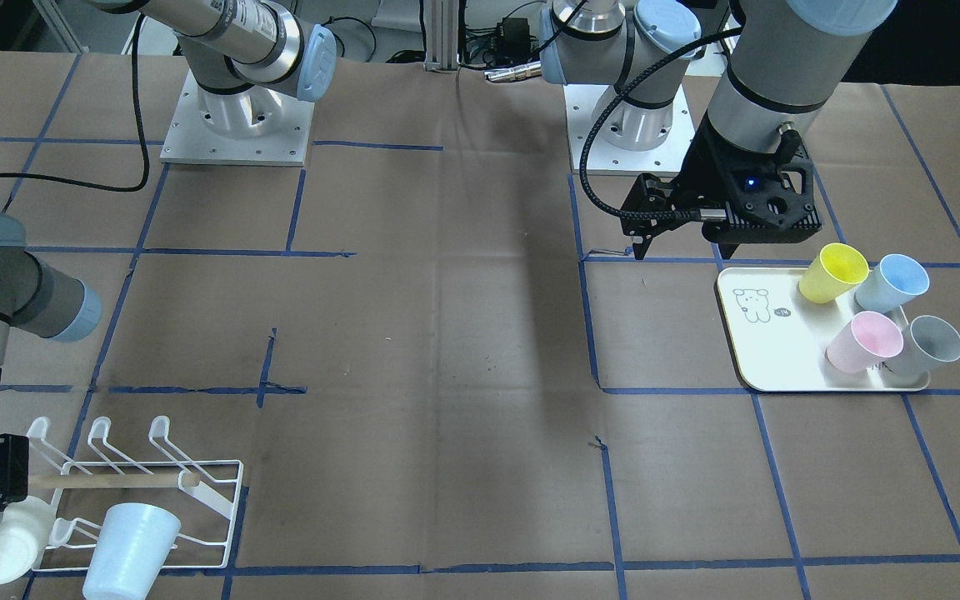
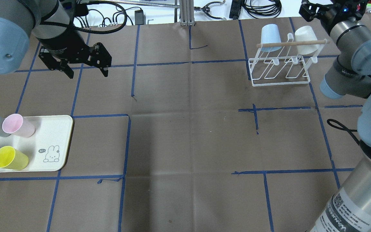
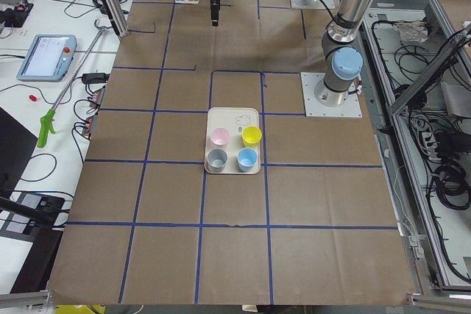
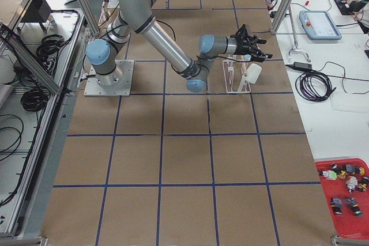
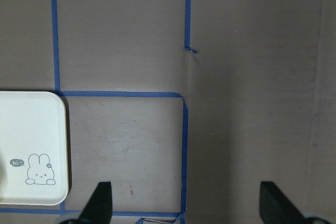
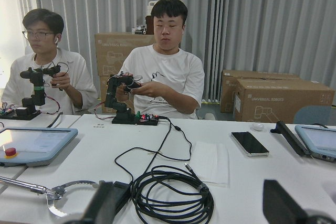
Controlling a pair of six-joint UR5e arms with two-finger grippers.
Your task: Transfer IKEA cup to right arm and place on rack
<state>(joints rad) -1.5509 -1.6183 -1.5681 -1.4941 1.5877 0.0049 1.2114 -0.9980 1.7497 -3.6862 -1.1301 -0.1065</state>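
The white cup [image 2: 306, 40] sits tilted on a prong of the rack [image 2: 280, 72], at its right end, with a pale blue cup [image 2: 271, 38] at the other. The right hand [image 4: 253, 43] hovers just above it, spread and empty. The left hand [image 2: 88, 74] is spread above bare surface near the tray [image 2: 56, 129].

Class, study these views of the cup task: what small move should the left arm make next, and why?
Probably swing the left gripper over the tray and lower it toward the pink cup, the nearest one. Its jaws stand open and empty above bare table, four cups wait on the tray, and the rack holds only two.
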